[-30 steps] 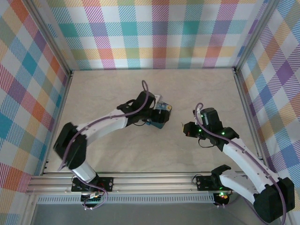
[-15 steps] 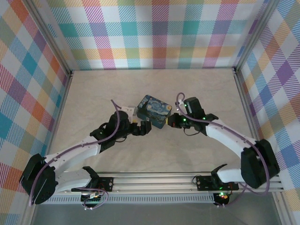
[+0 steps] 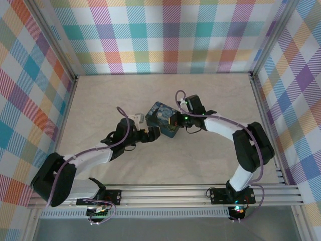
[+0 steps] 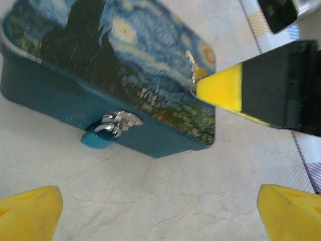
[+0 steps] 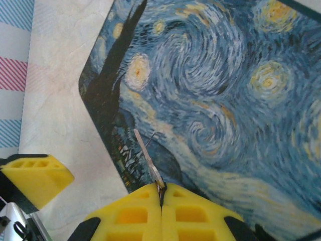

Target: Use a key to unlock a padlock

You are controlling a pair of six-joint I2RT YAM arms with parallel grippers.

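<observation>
**Right gripper [image 5: 161, 193] pinches key [image 5: 145, 153] over tin [image 5: 225, 100]**

It clamps the key's head, the blade jutting above the painted lid. Left gripper [image 4: 160, 216] gapes wide and empty before the padlock [image 4: 100, 136], which hangs on the tin's front wall.

The head of the key [image 5: 147, 156] is hiding between the right fingers [image 5: 125, 216]. The tin [image 5: 225, 100] is running past that wrist view's edges.

The tin [image 4: 60, 45] has a swirling dark-blue starry painting; the padlock [image 4: 96, 139] is blue, the key [image 5: 147, 156] silvery, the table [image 4: 150, 201] pale marbled beige.
</observation>
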